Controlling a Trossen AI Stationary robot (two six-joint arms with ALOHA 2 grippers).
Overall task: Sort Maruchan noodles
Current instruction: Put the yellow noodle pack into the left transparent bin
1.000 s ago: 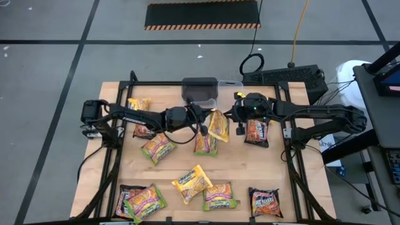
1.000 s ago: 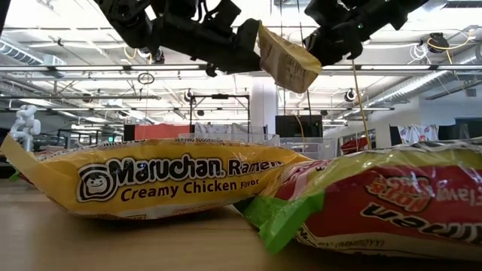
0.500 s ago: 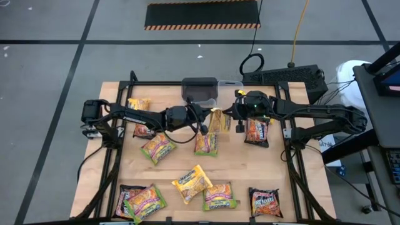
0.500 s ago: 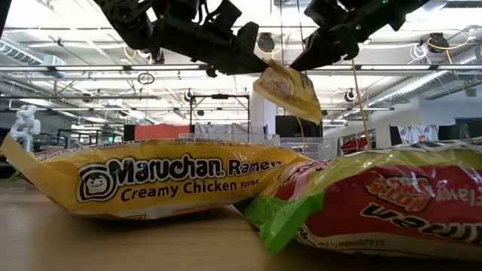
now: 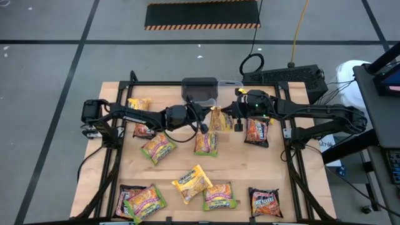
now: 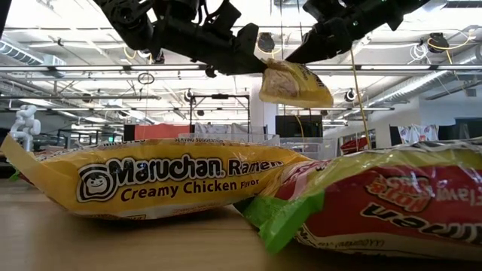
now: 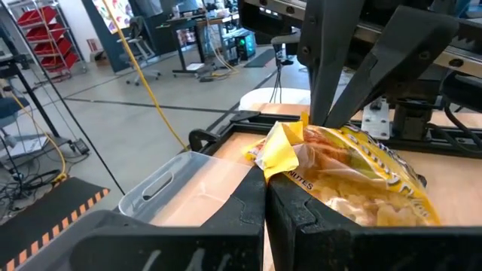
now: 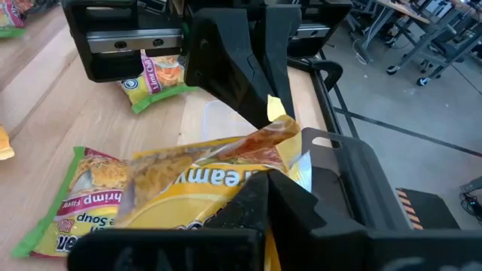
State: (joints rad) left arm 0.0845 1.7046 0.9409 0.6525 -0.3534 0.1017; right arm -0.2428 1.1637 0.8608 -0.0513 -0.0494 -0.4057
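Note:
A yellow Maruchan packet (image 5: 219,119) hangs in the air above the table's far middle, between both grippers. My left gripper (image 5: 210,120) reaches in from the left and is shut on it. My right gripper (image 5: 230,116) comes from the right and is shut on the same end. In the low view the packet (image 6: 295,83) sits nearly level under the two grippers. Other packets lie flat on the table: yellow ones (image 5: 138,104) (image 5: 190,182), green-edged ones (image 5: 157,148) (image 5: 205,143) (image 5: 218,195), dark ones (image 5: 257,131) (image 5: 265,202). My left gripper pinches the packet's crimped end edge, at a corner (image 7: 276,153), between its two fingers (image 7: 245,207), coming level from the table's left. The packet is lifted clear and stretches away from the fingers. My right gripper pinches the same end of the packet (image 8: 226,197) between its fingers (image 8: 290,197), coming from the table's right. The fingers themselves hide the exact spot. The packet is held clear of the table, nearly level.
A dark grey box (image 5: 200,89) and clear plastic tubs (image 5: 230,84) stand at the far edge, just behind the grippers. More packets (image 5: 141,200) crowd the near left corner. Bare wood (image 5: 262,165) shows in the middle right. A black frame (image 5: 292,169) borders the table.
The packet hung tilted from my left gripper a second ago. My right gripper has risen a little and still holds the packet's end. The packet has swung from hanging steeply to nearly level between the two grippers.

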